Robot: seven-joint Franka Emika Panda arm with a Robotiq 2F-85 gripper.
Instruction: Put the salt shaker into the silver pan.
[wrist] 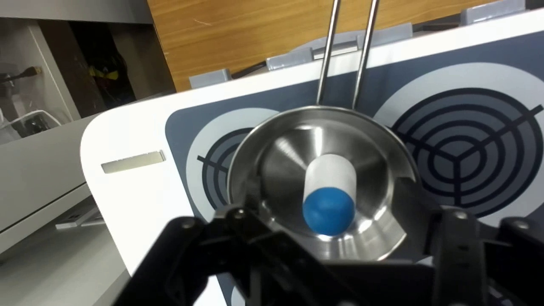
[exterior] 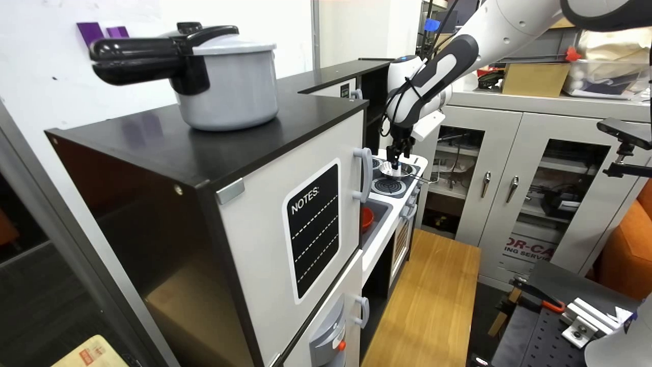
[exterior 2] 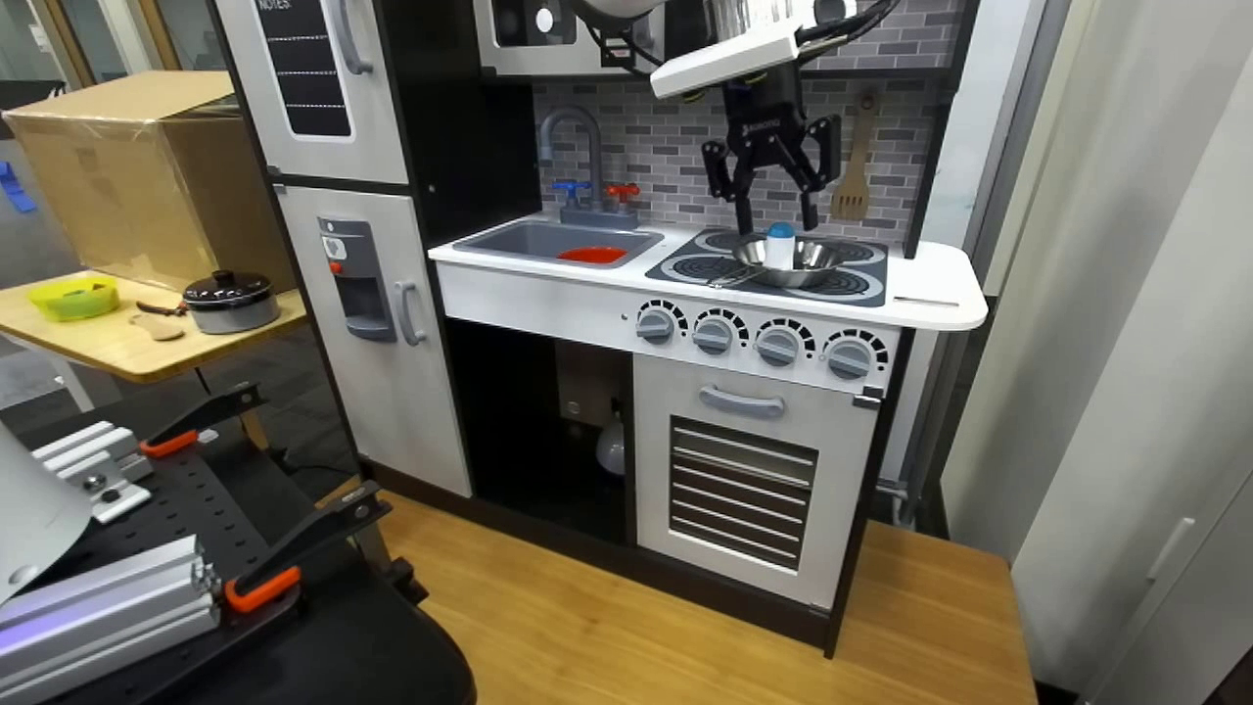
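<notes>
The salt shaker (wrist: 330, 191), white with a rounded blue top, stands upright inside the silver pan (wrist: 278, 170) in the wrist view. The shaker (exterior 2: 780, 251) and the pan (exterior 2: 805, 276) also show in an exterior view, on the stove top. My gripper (exterior 2: 777, 216) is open just above the shaker, its fingers apart and pointing down. In the wrist view the fingers stand on either side of the shaker with gaps, and nothing is held. In an exterior view the gripper (exterior: 398, 154) partly hides the shaker and pan.
The pan's wire handle (wrist: 346, 55) points to the front edge. A sink (exterior 2: 519, 238) with a red bowl (exterior 2: 592, 255) lies beside the stove (exterior 2: 685, 266). A wooden spatula (exterior 2: 854, 186) hangs on the back wall. A grey pot (exterior: 229, 84) stands on the fridge top.
</notes>
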